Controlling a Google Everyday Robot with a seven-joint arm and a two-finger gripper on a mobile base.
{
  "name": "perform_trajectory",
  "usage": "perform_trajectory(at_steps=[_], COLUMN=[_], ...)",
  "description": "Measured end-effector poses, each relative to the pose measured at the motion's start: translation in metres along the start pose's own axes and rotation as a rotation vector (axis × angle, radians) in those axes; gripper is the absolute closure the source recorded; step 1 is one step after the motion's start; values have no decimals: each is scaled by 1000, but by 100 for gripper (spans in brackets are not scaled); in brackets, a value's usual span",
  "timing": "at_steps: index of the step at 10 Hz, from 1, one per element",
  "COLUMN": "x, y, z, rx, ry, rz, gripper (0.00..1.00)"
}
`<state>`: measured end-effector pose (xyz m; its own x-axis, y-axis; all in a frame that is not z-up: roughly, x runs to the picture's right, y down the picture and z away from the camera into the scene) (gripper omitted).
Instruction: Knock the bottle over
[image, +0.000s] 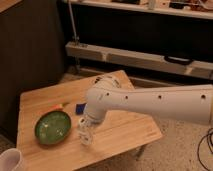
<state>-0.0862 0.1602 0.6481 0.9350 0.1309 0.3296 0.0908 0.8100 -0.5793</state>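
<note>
The end effector (85, 131) hangs well above the front part of the wooden counter (125, 131), just right of the green bowl (52, 127), and it is narrowed, most likely holding something. The small pale shape directly at the end effector is part of the gripper itself, and no bottle can be seen standing on the counter.
</note>
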Motion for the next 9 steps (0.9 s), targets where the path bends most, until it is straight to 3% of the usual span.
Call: perform_trajectory(at_steps=[3, 5, 7, 9], x=[2, -2, -21, -45], y=[-15, -25, -39, -55], z=[-1, 3, 24, 60], rx=[85, 115, 105, 65], ry=[-33, -57, -88, -97], rz=[53, 72, 79, 77], gripper=[84, 84, 84, 84])
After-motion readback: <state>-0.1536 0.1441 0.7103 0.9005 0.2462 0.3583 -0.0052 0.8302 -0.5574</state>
